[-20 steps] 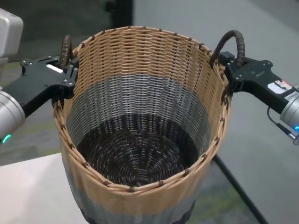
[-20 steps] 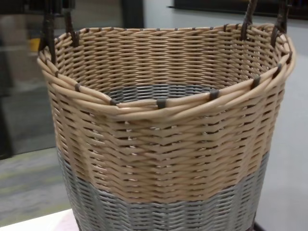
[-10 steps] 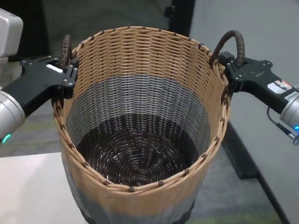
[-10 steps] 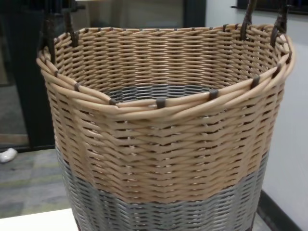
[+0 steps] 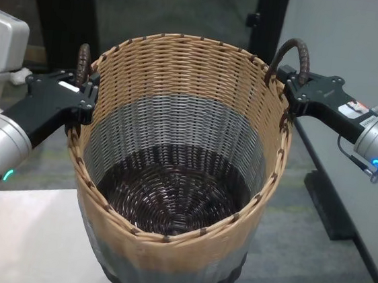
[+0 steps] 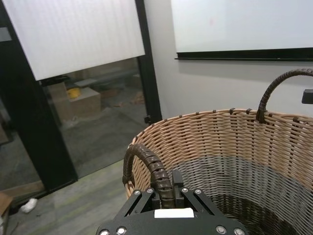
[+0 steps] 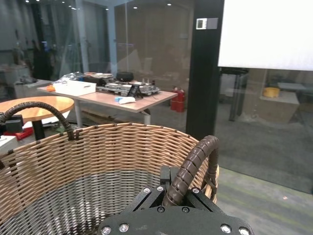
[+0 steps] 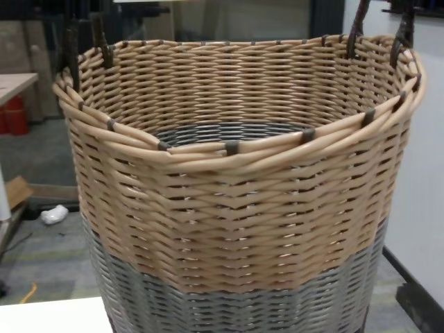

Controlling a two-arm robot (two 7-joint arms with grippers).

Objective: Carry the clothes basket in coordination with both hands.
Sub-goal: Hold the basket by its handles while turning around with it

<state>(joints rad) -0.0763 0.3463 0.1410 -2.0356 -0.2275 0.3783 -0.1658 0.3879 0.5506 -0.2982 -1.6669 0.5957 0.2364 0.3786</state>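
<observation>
The clothes basket [image 5: 185,114] is a large round wicker one, tan above, grey and dark below; it fills the chest view [image 8: 236,201] and hangs between my arms. My left gripper [image 5: 82,93] is shut on the left dark brown loop handle [image 5: 83,63], seen close in the left wrist view [image 6: 151,169]. My right gripper [image 5: 291,81] is shut on the right loop handle [image 5: 296,55], which rises between its jaws in the right wrist view [image 7: 193,164]. The basket is empty inside.
A white table corner [image 5: 23,239] lies under the basket's left side. Behind are a dark pillar [image 5: 269,21], glass partitions and a white wall [image 5: 362,38] on the right. A black bar [image 5: 328,203] runs along the floor at right. Desks [image 7: 107,95] stand farther off.
The basket and both grippers keep the same pose to each other, while the background slides rightward: the dark pillar has shifted right and the table corner shows more.
</observation>
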